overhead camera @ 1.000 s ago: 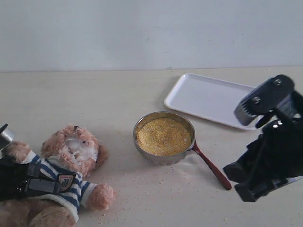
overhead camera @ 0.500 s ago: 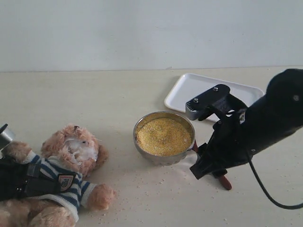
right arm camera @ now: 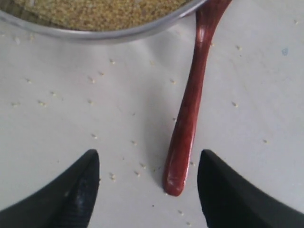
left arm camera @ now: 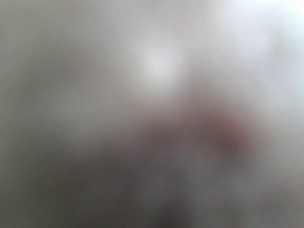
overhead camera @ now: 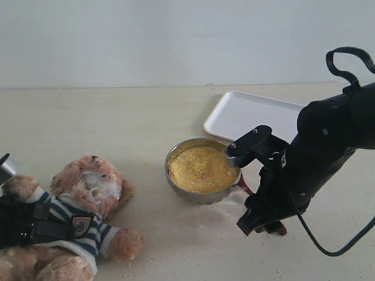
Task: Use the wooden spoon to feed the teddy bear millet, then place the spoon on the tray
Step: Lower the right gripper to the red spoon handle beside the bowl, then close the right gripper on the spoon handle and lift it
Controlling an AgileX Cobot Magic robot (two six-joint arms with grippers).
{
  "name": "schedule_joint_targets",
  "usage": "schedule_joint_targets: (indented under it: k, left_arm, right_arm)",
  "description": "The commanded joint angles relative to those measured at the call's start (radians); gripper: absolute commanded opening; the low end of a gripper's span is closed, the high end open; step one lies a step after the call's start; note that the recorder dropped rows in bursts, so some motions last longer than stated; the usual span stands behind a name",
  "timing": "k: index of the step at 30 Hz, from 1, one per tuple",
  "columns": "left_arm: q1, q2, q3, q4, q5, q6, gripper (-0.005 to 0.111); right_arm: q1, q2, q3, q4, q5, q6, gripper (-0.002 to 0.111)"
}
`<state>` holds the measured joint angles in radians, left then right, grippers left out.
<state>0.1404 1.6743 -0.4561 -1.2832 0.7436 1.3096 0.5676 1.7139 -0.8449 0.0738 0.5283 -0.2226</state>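
Pale tabletop (overhead camera: 146, 117), flecked with stray millet (right arm camera: 94, 136), meets a plain wall (overhead camera: 176, 41).

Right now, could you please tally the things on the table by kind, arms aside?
Fluffy pinkish-tan plush teddy bear: 1
Round shiny metal bowl of golden millet: 1
Slim reddish-brown wooden spoon: 1
Flat white rectangular tray: 1
Total: 4
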Motion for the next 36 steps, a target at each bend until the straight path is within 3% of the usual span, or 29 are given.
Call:
schedule_joint_targets:
  k: [1,18,20,24,26,36]
  left_arm:
    - [0.001,0.009,0.004,0.015,-0.012,0.000,0.006]
    - [0.001,0.009,0.004,0.015,-0.014,0.000,0.006]
    - [0.001,0.009,0.004,0.015,-0.014,0.000,0.006]
    - [0.001,0.009,0.004,0.015,-0.014,0.000,0.006]
    - [0.001,0.009,0.004,0.015,-0.014,0.000,0.006]
    - [0.001,0.009,0.004,0.015,-0.014,0.000,0.006]
  right_arm:
    - [-0.001,0.028,-0.005,-0.035,-0.022,0.008,0.059]
    - [-0.001,0.112,-0.005,-0.035,-0.061,0.008,0.059]
    - [-0.001,0.112,-0.005,-0.035,-0.055,0.008,0.050]
    - [-0.001,0.112,-0.005,-0.035,-0.050,0.008,0.020]
    - [-0.001,0.112,-0.005,-0.035,-0.050,0.009,0.010]
    - [-0.001,0.106,-0.005,-0.151,-0.006,0.129,0.009]
